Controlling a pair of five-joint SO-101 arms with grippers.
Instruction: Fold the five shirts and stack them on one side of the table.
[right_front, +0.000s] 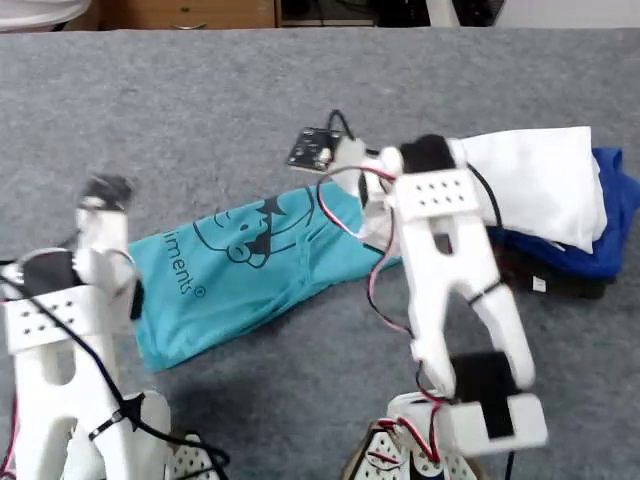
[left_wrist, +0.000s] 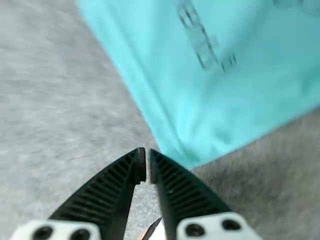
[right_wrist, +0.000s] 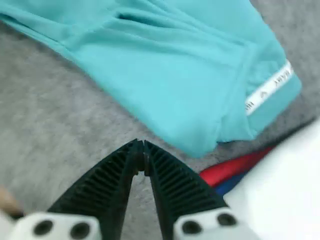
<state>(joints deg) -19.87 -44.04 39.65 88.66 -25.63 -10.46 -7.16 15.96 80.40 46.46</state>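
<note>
Left gripper (left_wrist: 146, 167), right gripper (right_wrist: 142, 156) closed, empty, just off teal shirt (right_front: 250, 265); stack (right_front: 545, 185) beside right gripper looks done, teal shirt part-folded, not yet stacked

I work over a counter (right_front: 200, 120) covered edge to edge in grey, felt-like cloth, evenly lit, with soft shadows only. Beyond its far edge stands a light wooden cabinet (right_front: 180, 12) with a small knob. Beside it is a dark recess (right_front: 340, 10) and then, toward the far right corner, a pale surface (right_front: 570, 12). Something white and rounded (right_front: 35, 10) sits past the far left corner.
</note>
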